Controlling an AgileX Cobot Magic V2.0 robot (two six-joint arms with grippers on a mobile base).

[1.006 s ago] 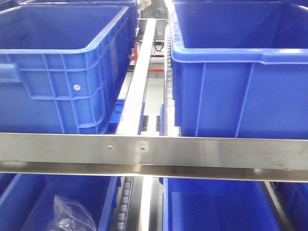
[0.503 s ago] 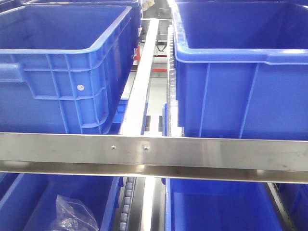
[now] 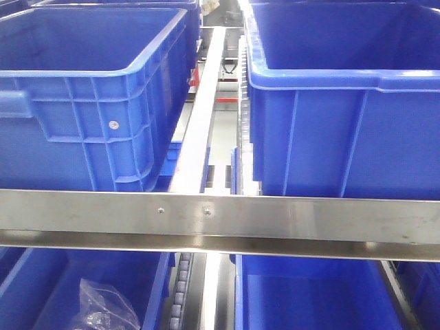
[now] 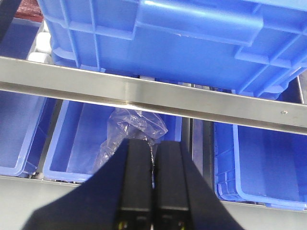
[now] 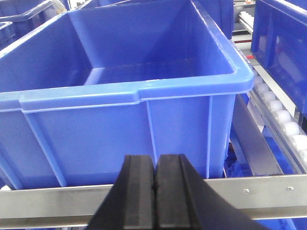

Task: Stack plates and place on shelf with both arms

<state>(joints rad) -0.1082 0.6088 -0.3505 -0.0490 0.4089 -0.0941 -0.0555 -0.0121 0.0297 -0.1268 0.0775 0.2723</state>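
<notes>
Left tool (image 4: 153, 165) and right tool (image 5: 156, 179), fingers pressed together, empty.

Warehouse: blue crates (image 3: 89, 96) on roller racking (image 3: 220, 214)

You're facing a steel rack rail (image 3: 220, 218) running across the view. Two blue bins sit above it, left bin (image 3: 89, 96) and right bin (image 3: 344, 103), with a metal divider (image 3: 199, 110) between them. More blue bins below; one lower bin (image 4: 115, 143), just beyond the left pincer, holds a clear plastic bag (image 4: 129, 127). White rollers (image 5: 283, 115) lie right of the right pincer.
</notes>
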